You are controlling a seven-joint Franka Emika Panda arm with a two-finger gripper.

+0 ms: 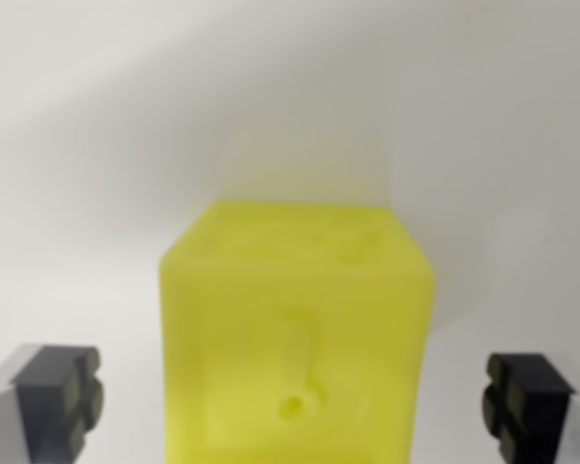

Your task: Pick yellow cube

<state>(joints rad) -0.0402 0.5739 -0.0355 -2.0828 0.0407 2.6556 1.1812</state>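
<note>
No readable text in my view.
I saw no letters, numbers or labels; the yellow cube (297, 338) bore only blurred moulded relief on its faces, which I could not read as signs.

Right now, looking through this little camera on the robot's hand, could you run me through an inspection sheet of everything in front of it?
Surface: plain white tabletop, bare where visible, softly shadowed.
Job's things: translucent yellow plastic cube resting on the surface, centred between the fingers; a small round hole on its near face; image blurred.
Clutter: nothing seen.
Grippers: gripper open, black padded fingertips wide apart on either side of the cube, with a gap on both sides, not touching it.
Cables: nothing seen.
Surroundings: only white background beyond the cube; nothing else seen.
</note>
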